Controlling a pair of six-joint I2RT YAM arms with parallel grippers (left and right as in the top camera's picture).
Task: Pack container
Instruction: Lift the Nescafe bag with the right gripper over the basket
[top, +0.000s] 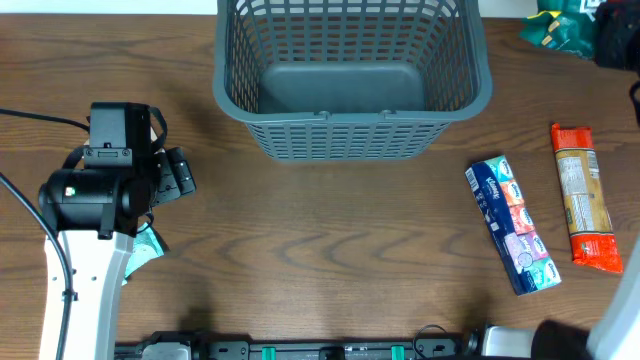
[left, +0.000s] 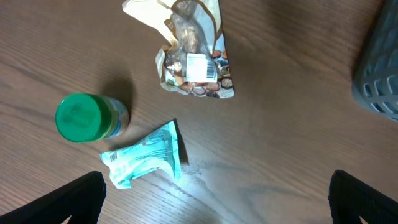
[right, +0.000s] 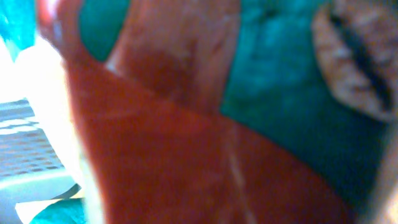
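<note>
Left claw (left: 217, 198) wide open, holding nothing. Big dark grey plastic basket (top: 350, 135) ahead of it, off to right, well apart. Small teal crinkly packet (left: 144, 160) just ahead, nearer left finger. Green-lidded round jar (left: 79, 117) beside packet. Right claw clenched tight. Blurry red and teal wrapper (right: 186, 155) right up against it; cannot tell if gripped.

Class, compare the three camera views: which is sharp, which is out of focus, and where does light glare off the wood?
Overhead: sharp, evenly lit, no glare on the basket. Left wrist: sharp on the green-lidded jar and teal packet, pale glare on the wood right of that packet. Right wrist: wholly out of focus, red and teal packaging fills the frame.
</note>
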